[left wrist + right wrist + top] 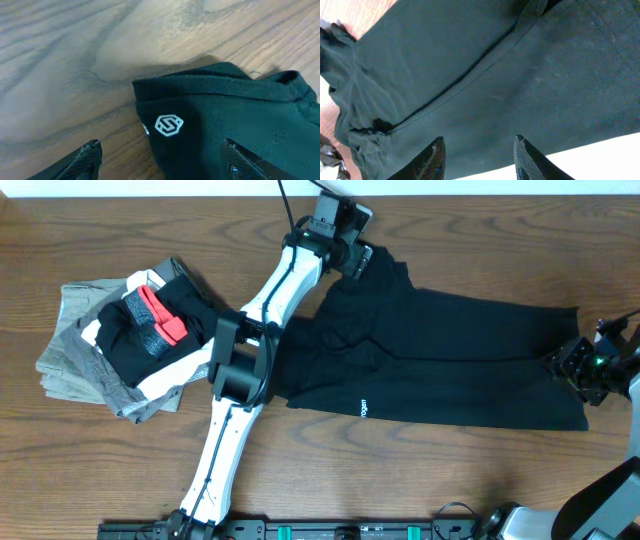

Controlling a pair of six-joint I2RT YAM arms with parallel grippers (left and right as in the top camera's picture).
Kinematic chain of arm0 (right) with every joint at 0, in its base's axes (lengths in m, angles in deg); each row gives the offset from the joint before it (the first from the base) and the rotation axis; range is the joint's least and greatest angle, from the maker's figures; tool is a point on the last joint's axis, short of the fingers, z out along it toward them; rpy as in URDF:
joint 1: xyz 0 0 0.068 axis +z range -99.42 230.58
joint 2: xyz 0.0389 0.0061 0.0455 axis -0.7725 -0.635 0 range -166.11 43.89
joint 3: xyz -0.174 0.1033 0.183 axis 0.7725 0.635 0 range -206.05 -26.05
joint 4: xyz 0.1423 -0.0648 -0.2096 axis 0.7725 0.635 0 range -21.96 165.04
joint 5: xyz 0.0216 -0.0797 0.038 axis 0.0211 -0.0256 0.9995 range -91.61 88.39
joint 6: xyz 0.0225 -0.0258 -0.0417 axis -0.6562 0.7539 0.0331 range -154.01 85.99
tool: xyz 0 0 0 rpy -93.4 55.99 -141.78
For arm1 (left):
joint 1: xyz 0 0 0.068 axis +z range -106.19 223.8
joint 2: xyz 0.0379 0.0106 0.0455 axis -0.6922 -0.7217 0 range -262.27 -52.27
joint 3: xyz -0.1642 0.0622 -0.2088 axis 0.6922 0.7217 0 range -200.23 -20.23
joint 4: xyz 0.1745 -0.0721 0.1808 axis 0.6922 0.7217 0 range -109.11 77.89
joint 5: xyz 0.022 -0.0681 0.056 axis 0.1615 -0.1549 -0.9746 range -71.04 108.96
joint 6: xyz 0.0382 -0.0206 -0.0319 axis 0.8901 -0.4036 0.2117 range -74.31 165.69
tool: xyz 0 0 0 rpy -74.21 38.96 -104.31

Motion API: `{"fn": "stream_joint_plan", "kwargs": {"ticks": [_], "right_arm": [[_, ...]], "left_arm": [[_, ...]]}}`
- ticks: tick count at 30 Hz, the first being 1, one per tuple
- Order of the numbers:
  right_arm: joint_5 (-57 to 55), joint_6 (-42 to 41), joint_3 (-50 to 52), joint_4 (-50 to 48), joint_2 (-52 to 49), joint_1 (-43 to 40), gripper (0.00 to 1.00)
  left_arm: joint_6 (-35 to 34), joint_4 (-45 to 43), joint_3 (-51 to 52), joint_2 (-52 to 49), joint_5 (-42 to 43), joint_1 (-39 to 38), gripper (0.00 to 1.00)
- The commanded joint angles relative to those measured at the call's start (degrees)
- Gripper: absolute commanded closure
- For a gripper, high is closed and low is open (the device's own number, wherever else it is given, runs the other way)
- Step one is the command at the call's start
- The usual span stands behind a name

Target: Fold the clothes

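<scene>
The clothes (450, 350), a pair of black trousers, lie spread across the middle and right of the wooden table, with a small white print (365, 408) near the front edge. My left gripper (350, 255) is at the trousers' far corner. In the left wrist view its jaws (161, 145) stand wide apart, straddling a folded corner of the clothes (225, 110) that carries a white hexagon logo (169, 125). My right gripper (570, 365) sits at the trousers' right end. In the right wrist view it (479, 138) is open just above the clothes (470, 60), with nothing pinched.
A pile of folded grey and white garments (75, 360) lies at the left, topped by a smaller black piece with a red patch (160, 315). The left arm (255, 340) crosses over the trousers' left part. The table's back edge runs close behind the left gripper.
</scene>
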Motion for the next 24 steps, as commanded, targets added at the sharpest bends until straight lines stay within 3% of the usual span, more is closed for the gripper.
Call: {"fn": "stream_joint_plan", "kwargs": {"ticks": [1,8,11,14,17,24], "right_arm": [[-0.5,1.0,-1.1,0.5,0.9,0.2,0.58],[-0.9,2.0,-1.1,2.6,0.9,0.2,0.59],[-1.1,2.3,-1.1,2.9,0.9,0.2,0.59],[-1.1,2.3,-1.1,2.8,0.9,0.2,0.60],[-1.5,2.3,-1.1,2.8,0.9,0.2,0.60],[-3.6,2.2,-1.1,-1.4,0.9,0.2,0.60]], "left_arm": [[-0.9,-1.3,-0.9,-0.7,1.6,-0.7,0.25],[-0.8,-2.4,-0.9,-2.6,1.7,-1.8,0.36],[-0.9,-2.5,-0.9,-2.6,1.7,-1.8,0.47],[-0.9,-2.4,-0.9,-2.4,1.9,-1.8,0.74],[-0.8,-1.7,-0.9,-1.5,2.1,-1.8,0.94],[0.9,2.0,-0.9,6.5,1.9,-1.6,0.94]]}}
